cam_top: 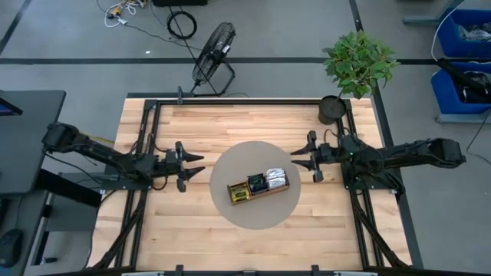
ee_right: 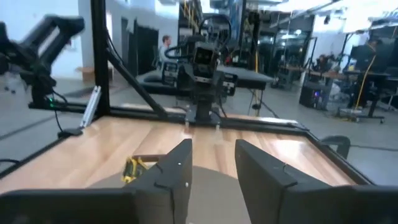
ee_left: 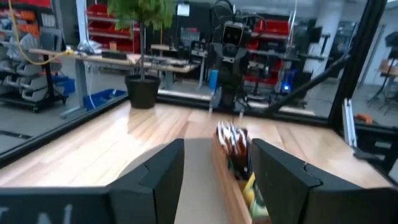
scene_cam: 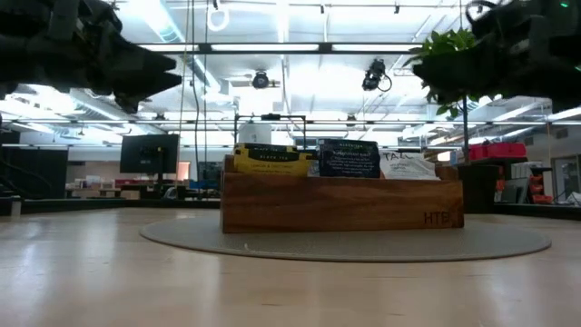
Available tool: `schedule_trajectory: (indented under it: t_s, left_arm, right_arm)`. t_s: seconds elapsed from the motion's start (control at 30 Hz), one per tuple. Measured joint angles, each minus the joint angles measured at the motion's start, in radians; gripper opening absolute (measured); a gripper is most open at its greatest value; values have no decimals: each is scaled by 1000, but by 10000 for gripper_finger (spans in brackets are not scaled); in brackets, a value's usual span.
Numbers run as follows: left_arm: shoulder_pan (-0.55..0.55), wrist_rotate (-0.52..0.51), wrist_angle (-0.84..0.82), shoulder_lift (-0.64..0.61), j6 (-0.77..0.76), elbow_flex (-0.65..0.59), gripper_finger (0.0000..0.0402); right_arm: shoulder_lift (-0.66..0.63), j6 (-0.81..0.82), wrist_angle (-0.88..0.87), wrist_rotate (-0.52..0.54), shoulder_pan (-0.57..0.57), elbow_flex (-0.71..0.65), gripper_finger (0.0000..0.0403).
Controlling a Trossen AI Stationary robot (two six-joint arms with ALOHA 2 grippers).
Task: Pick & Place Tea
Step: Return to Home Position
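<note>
Tea sachets point(cam_top: 258, 186): filed in wooden tray point(scene_cam: 341, 204), between both pincers, well apart from each. Left gripper point(cam_top: 201, 164), right gripper point(cam_top: 293, 159): fingers spread (both empty).

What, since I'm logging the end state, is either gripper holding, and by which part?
Nothing. The left gripper and right gripper are both open and empty, either side of the tray; the tea sits inside it.
</note>
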Motion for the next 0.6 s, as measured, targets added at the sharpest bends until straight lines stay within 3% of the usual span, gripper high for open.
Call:
schedule_trajectory:
  t_s: [0.1, 0.6]
  left_arm:
    - [0, 0, -100, -69, -15, -1, 193]
    - [0, -44, -466, -446, -12, -1, 193]
  right_arm:
    - [-55, 28, 8, 5, 0, -51, 130]
    - [-332, 18, -351, 4, 0, -47, 130]
